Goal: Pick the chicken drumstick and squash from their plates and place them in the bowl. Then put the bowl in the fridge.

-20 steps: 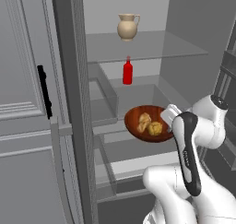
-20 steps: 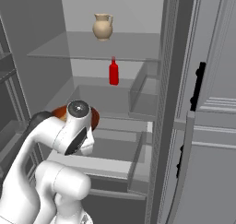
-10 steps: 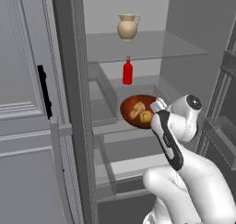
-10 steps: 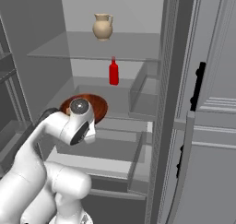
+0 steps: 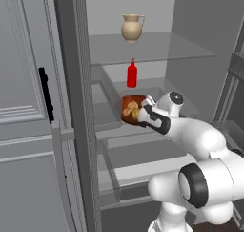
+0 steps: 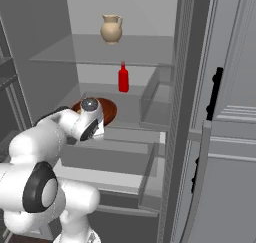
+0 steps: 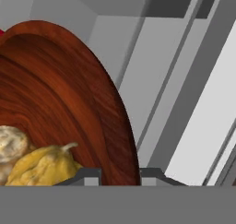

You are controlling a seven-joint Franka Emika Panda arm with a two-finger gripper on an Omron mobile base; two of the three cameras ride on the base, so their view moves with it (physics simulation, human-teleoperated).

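Held over glass shelf [image 5: 157,90], bowl [image 5: 131,104], open fridge [image 5: 143,30]

Bowl [image 7: 69,103] cut by hand view's left edge; chicken drumstick [image 7: 9,144] too; arm hides bowl's near side

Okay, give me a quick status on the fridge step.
Gripper shut on bowl rim. Squash and drumstick inside. Bowl over fridge shelf, red bottle behind.
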